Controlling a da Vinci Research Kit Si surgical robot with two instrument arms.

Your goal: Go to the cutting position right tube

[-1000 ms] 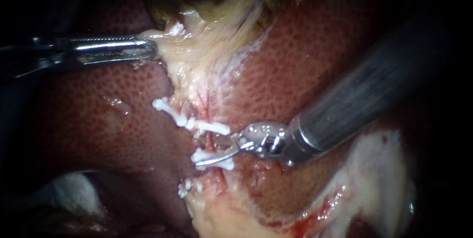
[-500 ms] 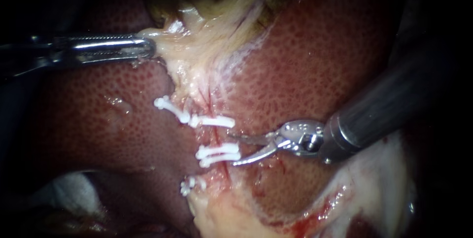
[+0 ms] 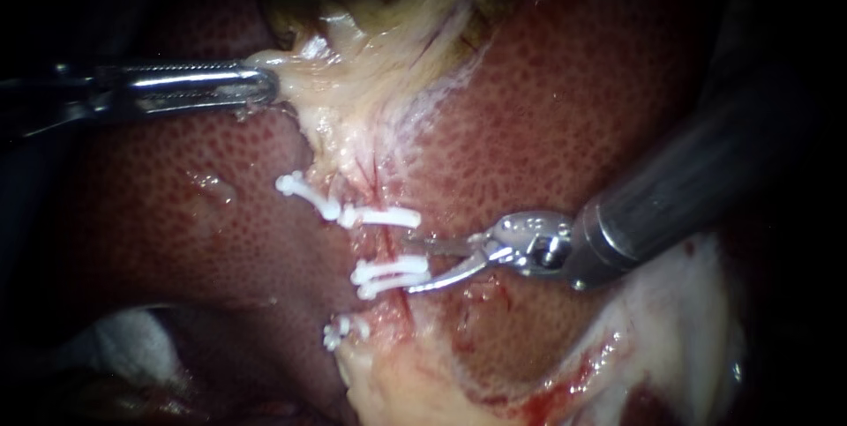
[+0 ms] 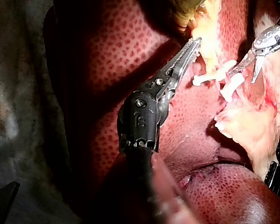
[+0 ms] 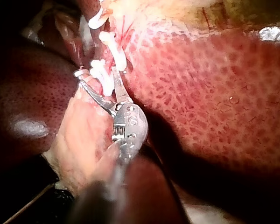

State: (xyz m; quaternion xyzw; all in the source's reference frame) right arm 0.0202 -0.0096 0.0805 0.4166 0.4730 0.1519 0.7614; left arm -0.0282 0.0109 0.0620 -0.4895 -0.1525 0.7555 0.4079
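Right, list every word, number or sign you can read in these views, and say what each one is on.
Left instrument: small marks on its wrist housing, too blurred to read.
Right instrument: small marks on its wrist housing, too blurred to read.
Liver, tissue, clips: no text.
Nothing readable anywhere else.

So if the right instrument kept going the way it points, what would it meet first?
Probably the tube between the white clips, which would slide into the right instrument's open jaws; depth is unclear, though.
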